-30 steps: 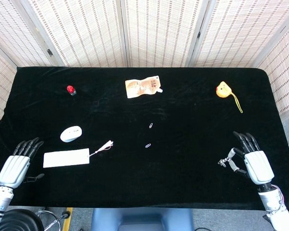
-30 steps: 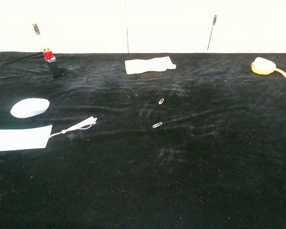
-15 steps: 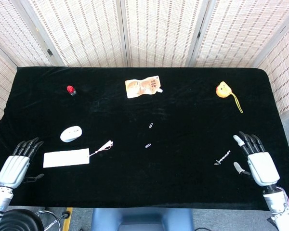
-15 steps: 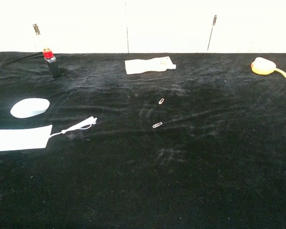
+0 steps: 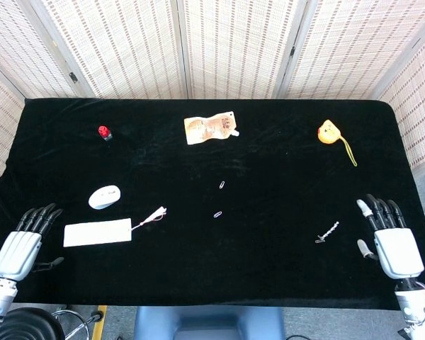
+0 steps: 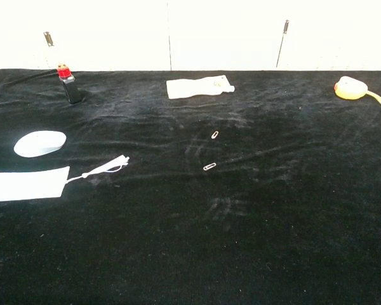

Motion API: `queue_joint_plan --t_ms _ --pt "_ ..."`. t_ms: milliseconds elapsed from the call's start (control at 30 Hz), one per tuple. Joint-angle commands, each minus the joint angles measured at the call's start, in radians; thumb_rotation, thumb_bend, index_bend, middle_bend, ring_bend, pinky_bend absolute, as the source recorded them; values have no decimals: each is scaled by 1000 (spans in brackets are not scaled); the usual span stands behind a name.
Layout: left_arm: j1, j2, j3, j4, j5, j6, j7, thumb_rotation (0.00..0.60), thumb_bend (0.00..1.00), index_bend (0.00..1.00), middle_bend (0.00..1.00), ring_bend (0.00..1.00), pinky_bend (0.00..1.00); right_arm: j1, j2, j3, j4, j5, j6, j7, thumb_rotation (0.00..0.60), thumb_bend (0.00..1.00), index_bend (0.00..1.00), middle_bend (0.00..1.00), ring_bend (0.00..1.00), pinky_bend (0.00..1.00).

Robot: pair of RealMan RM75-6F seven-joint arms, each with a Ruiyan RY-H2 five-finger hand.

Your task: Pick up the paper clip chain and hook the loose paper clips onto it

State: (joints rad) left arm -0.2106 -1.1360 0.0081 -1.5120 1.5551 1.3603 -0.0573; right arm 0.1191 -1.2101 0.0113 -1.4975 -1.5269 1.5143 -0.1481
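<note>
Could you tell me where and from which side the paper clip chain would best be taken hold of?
Probably at its near, lower end, coming from above with the right hand, which is the closer one. The paper clip chain lies flat on the black cloth, slanting up to the right, so only a thin pinch by thumb and fingers across it seems workable.

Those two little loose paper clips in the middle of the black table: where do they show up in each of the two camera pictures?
Head view: the two loose paper clips lie just below the table's centre, one diagonally above the other.
Chest view: the same pair sits slightly above and right of the picture's centre.
Shared landmark: the crumpled pouch lies beyond them, toward the table's far edge, in both views.
</note>
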Motion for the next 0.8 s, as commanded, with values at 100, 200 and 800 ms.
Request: queue_joint_plan --t_ms 100,200,800 --pt "12 -3 -1 -4 -9 14 14 600 69 0 0 0 0 -21 19 9 -53 10 18 -56 600 342 0 0 0 0" --pt "12 -6 -3 -6 -13 12 25 600 69 0 0 0 0 -25 35 6 -69 3 17 -57 600 342 0 0 0 0" --pt "16 -25 2 -14 -21 7 77 600 69 0 0 0 0 -34 73 11 -99 -21 7 -28 600 342 0 0 0 0"
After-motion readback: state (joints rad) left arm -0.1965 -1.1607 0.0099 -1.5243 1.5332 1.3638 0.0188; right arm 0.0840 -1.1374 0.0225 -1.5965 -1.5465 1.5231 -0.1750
